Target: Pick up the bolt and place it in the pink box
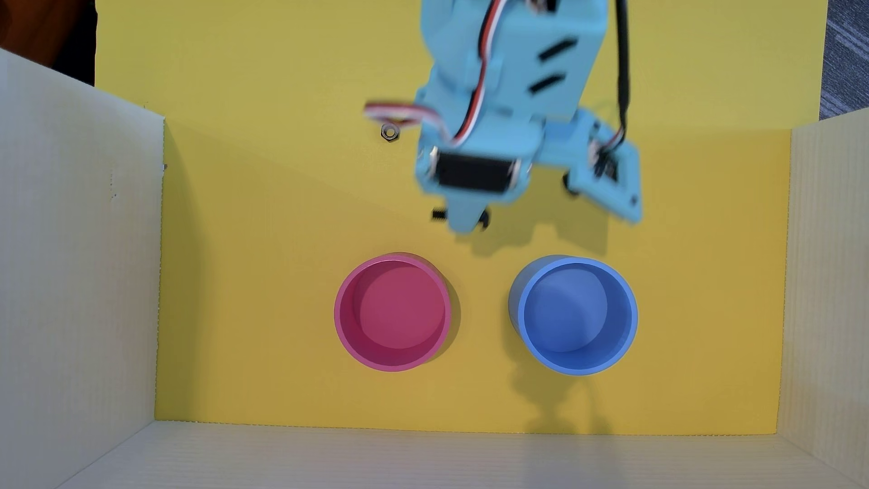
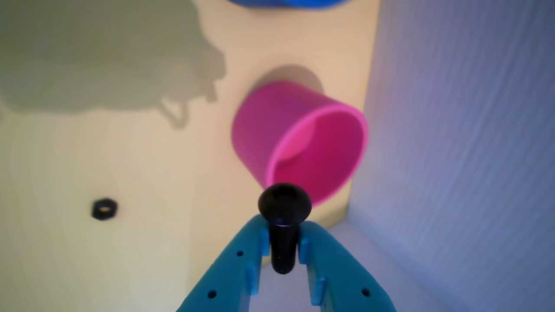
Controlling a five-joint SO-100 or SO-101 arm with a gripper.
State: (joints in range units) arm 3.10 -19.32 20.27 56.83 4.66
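A: Start at the left of the overhead view. What is there?

B: A pale corrugated wall (image 1: 75,263) stands along the left side of the yellow floor (image 1: 263,263). Further right, near the top, a small grey nut (image 1: 390,132) lies flat on the yellow, just beside the arm's striped wires.

A: And the cups?

B: The pink box (image 1: 392,312) stands upright low in the middle, open and with nothing inside. To its right, apart from it, stands the blue cup (image 1: 573,315), likewise open with nothing in it.

A: Where is the arm?

B: The light blue arm (image 1: 498,94) comes down from the top edge, blurred. Its claw (image 1: 463,218) is above the floor, up and to the right of the pink box and not over its opening.

A: Is the claw holding anything?

B: Yes. In the wrist view the claw (image 2: 284,249) is nearly closed, its two blue fingers (image 2: 243,268) pinching the shank of the bolt (image 2: 284,212), with the rounded head sticking out past the tips. In the overhead view the black bolt (image 1: 438,215) shows on either side of the claw tip, threaded end to the left.

A: What else does the wrist view show, left to right?

B: The nut (image 2: 104,209) at the left on the yellow, the pink box (image 2: 303,138) past the bolt's head, then the pale wall (image 2: 468,156). A strip of the blue cup (image 2: 286,2) sits at the top edge.
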